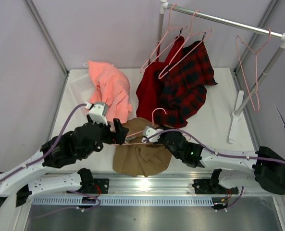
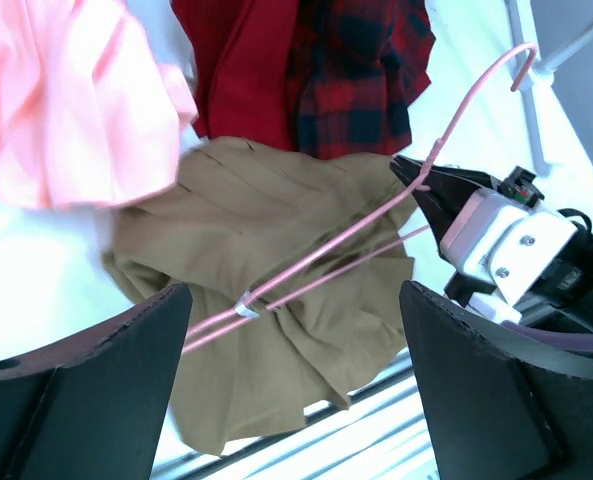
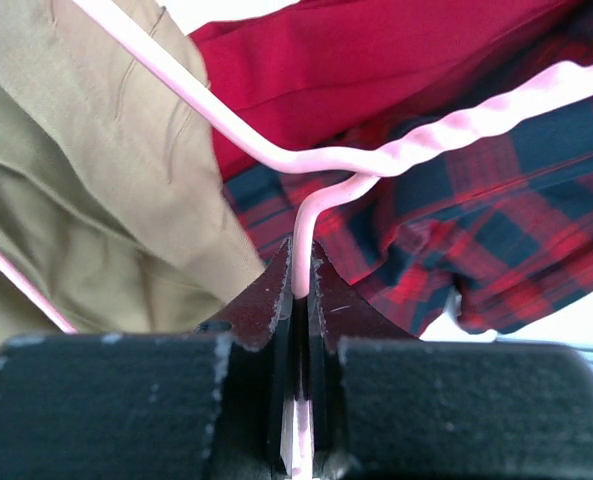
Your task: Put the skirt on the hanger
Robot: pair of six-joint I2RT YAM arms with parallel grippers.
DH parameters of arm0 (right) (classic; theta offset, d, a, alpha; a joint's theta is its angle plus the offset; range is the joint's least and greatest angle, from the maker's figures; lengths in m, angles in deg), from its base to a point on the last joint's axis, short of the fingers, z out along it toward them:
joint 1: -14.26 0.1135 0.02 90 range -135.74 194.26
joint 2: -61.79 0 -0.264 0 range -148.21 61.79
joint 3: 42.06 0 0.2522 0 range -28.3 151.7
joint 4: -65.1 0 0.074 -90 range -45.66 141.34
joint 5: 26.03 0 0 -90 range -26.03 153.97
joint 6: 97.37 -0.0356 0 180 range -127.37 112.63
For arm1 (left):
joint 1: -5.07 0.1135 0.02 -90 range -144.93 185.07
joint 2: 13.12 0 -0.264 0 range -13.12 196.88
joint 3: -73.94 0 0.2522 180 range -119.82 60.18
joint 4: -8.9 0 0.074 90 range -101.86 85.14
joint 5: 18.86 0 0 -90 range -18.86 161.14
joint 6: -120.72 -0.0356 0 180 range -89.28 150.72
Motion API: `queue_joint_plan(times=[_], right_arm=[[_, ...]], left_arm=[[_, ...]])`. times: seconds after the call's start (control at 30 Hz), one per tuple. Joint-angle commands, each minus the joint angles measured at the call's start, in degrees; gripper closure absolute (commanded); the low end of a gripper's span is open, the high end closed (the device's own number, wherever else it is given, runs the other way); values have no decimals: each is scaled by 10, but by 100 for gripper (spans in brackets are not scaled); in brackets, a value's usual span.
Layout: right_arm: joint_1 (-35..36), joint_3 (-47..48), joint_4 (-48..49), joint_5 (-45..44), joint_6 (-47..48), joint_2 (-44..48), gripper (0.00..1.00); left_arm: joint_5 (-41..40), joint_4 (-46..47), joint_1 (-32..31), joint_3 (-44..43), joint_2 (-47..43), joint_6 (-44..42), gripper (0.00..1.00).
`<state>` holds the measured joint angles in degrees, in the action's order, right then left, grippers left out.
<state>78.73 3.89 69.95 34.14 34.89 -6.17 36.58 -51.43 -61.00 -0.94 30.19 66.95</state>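
2 white-black arms (image 1: 32, 167), purple cables (image 1: 233, 155)

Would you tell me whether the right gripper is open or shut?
Shut: the right gripper has its fingers closed together, pinching the wire of the hanger between them.

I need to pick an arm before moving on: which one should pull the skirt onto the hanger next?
Right. The left gripper hangs open high above the skirt, by the end of the hanger, with nothing in it, while the right gripper is shut on the hanger at its neck and should probably let go once the left one takes it.
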Motion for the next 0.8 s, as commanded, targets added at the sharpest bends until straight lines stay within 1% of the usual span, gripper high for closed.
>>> queue_joint_plan(times=[0.0, 0.07, 0.1, 0.17, 0.3, 0.43, 0.5, 0.53, 0.57, 0.63, 0.67, 0.73, 0.77], right_arm=[[7, 43, 34, -18, 36, 0, 100], [7, 48, 26, -21, 52, 3, 100], [7, 52, 26, -22, 69, 7, 100], [5, 53, 27, -19, 85, 13, 100], [1, 60, 19, 1, 113, 26, 100], [1, 68, 13, 0, 127, 31, 100], [0, 65, 20, 8, 121, 38, 100], [-2, 60, 23, 23, 109, 47, 100], [-8, 56, 32, 31, 103, 51, 100], [-14, 46, 37, 48, 99, 64, 100], [-18, 43, 40, 51, 99, 67, 100], [-22, 39, 38, 60, 99, 74, 100], [-24, 38, 36, 63, 99, 76, 100]], left_arm=[[62, -26, 30, -29, 39, -127, 9], [95, -8, 54, -22, 54, -144, 9], [125, 0, 65, -17, 65, -155, 9], [145, 28, 73, -3, 73, -164, 10], [206, 84, 84, 24, 86, -199, 16], [220, 160, 85, 51, 103, -219, 16], [224, 186, 95, 56, 114, -230, 17], [242, 191, 98, 57, 127, -233, 18], [252, 195, 102, 57, 134, -244, 22], [261, 209, 110, 67, 145, -252, 25], [260, 216, 122, 72, 149, -256, 31], [278, 227, 141, 82, 157, -256, 37], [288, 229, 163, 83, 162, -249, 40]])
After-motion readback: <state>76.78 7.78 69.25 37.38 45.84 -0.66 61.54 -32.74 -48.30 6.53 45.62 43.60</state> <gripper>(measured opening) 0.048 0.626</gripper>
